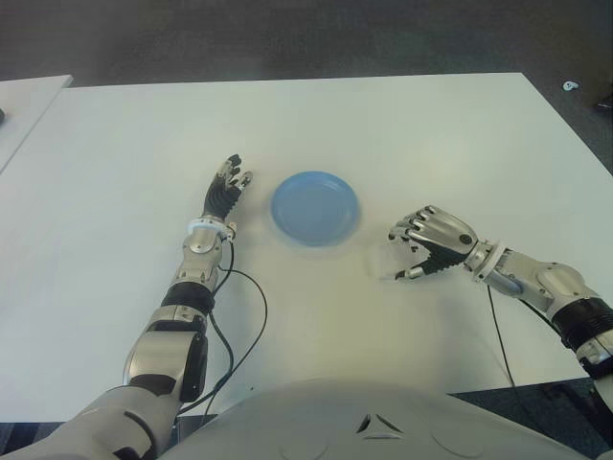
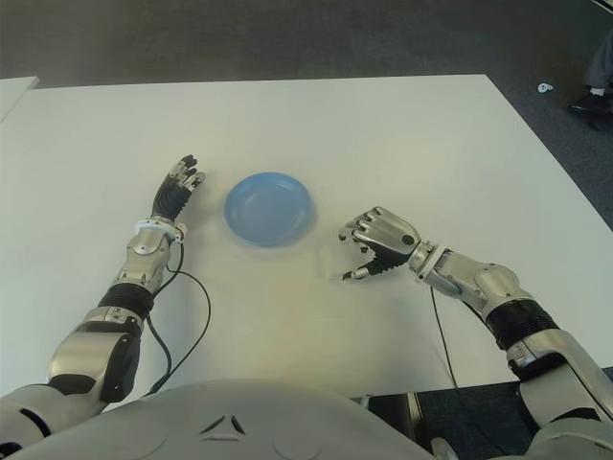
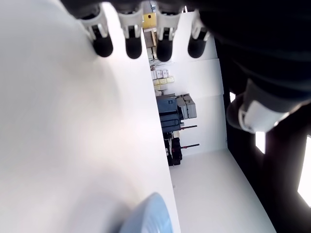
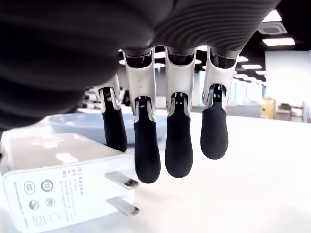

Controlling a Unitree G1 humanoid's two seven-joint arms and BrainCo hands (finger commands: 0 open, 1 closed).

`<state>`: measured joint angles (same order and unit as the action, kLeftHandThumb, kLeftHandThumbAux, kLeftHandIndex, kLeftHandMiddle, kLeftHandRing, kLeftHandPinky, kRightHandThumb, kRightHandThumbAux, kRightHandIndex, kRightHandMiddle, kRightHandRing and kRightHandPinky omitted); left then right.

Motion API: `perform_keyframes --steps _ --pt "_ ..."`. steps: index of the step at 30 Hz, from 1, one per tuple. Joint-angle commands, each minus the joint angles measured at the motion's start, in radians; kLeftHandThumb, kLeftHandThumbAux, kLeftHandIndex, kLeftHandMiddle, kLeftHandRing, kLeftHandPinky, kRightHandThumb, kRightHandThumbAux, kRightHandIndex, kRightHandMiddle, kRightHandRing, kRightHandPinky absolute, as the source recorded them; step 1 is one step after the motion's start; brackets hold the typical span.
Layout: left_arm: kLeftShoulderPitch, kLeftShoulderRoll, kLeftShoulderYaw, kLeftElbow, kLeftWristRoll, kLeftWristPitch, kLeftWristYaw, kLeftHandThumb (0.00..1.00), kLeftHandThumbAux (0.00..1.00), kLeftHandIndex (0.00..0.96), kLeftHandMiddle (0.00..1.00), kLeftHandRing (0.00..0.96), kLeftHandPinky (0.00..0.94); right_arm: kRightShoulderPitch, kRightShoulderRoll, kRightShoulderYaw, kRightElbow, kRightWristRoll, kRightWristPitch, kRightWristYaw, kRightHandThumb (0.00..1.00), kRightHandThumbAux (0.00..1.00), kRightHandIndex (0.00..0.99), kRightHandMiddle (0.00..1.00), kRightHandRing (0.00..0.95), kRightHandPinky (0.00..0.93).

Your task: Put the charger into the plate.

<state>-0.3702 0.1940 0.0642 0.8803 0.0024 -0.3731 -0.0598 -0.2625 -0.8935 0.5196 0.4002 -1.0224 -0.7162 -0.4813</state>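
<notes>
across the white table (image 1: 402, 125), reaching out toward the far edge and taking up nearly the whole eye view, with dark floor (image 1: 287, 38) beyond. lying near the middle: a blue plate (image 1: 315, 208), shallow, sitting flat. flanking that plate: left hand (image 1: 225, 190) just beside it on the left, fingers (image 3: 132, 44) stretched out straight and side by side, holding nothing, hovering close along the table top in the left wrist view. arching on the plate's right, a little nearer the robot: right hand (image 1: 429, 244), fingers (image 4: 178, 150) curling downward, tips hanging apart from any object, gripping nothing. sitting on the table between plate and right hand, under the curved fingers: white charger (image 4: 58, 182), boxy, lying on its side, two metal prongs (image 4: 121, 193) pointing out toward the fingertips; not touching them as far as showing, and outside the plate. trailing from the left forearm: black cable (image 1: 251, 326), looping on the table.
</notes>
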Motion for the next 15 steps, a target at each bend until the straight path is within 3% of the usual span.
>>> perform_keyframes --steps 1,3,6,12,15 --pt "0.028 -0.020 -0.010 0.032 0.010 0.027 -0.006 0.000 0.516 0.032 0.086 0.061 0.046 0.010 -0.026 -0.006 -0.030 -0.044 -0.008 -0.004 0.420 0.442 0.485 0.690 0.676 0.701" --pt "0.028 -0.020 -0.010 0.033 0.010 0.025 -0.007 0.000 0.516 0.034 0.089 0.062 0.044 0.014 -0.029 -0.008 -0.035 -0.055 -0.005 -0.018 0.585 0.597 0.455 0.720 0.705 0.741" --pt "0.029 -0.020 -0.010 0.032 0.009 0.022 -0.009 0.000 0.517 0.035 0.092 0.064 0.044 0.024 -0.031 -0.011 -0.038 -0.080 0.011 -0.056 0.671 0.670 0.445 0.761 0.753 0.795" --pt "0.031 -0.020 -0.009 0.027 0.007 0.022 -0.012 0.000 0.522 0.041 0.095 0.066 0.051 0.045 -0.040 -0.022 -0.068 -0.131 0.058 -0.103 0.723 0.703 0.441 0.843 0.840 0.868" --pt "0.029 -0.022 -0.009 0.028 0.007 0.024 -0.010 0.000 0.522 0.043 0.095 0.066 0.049 0.053 -0.049 -0.029 -0.084 -0.133 0.076 -0.076 0.733 0.706 0.441 0.860 0.860 0.870"
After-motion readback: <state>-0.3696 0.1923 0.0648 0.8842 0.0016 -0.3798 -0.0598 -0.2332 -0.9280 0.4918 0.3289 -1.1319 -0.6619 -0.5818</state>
